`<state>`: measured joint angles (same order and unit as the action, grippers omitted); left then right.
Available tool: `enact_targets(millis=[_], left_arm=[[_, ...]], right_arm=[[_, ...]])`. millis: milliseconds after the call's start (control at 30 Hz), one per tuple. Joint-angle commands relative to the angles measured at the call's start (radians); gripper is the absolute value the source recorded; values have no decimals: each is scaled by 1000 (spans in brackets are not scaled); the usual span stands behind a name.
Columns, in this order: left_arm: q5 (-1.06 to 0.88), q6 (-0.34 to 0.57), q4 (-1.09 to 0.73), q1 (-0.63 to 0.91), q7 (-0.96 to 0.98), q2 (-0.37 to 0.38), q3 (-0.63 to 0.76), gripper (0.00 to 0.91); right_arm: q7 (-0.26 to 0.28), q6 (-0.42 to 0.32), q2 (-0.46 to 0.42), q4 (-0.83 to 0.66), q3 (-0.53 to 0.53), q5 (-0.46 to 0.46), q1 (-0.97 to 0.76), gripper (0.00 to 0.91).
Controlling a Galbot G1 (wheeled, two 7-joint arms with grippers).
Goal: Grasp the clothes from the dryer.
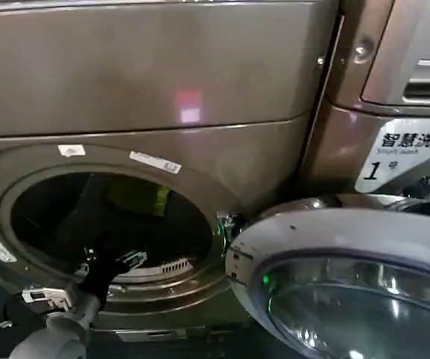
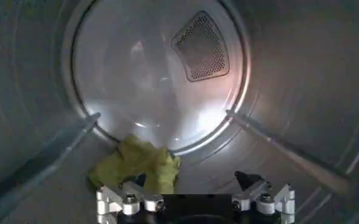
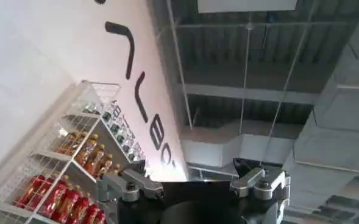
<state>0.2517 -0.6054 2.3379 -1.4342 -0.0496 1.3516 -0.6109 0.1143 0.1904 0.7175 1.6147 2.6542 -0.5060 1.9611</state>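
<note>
Lying crumpled on the bronze-brown metal dryer's (image 1: 200, 75) drum floor, small wrinkled olive-green clothes (image 2: 136, 164) are facing the wide-open left pincer (image 2: 194, 198).

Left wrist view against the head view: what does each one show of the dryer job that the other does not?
Left wrist view alone: the ribbed steel drum wall, the perforated vent on the round back plate, and the open left gripper poised just short of the cloth. Head view alone: the bronze-brown metal dryer from outside, its grey-rimmed glass door swung open, the white "1" label, and the left arm reaching into the drum mouth. Both: the small wrinkled olive-green cloth lying inside the drum, free of any grip.
</note>
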Motion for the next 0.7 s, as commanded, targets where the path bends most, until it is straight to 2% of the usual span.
enact_targets(millis=[33,433,700], left_arm=[[1,0,2,-1,0,-1,-1,907],[1,2,-17,16,-7,-7,-3,907],[18,81,-142,161,11,-27,50,907]], right_arm=[[0,0,0,1,5,-1,3,907],[-7,6,15,10,17,1,20,907],[-23,13,18,21,41,-2,54,907]])
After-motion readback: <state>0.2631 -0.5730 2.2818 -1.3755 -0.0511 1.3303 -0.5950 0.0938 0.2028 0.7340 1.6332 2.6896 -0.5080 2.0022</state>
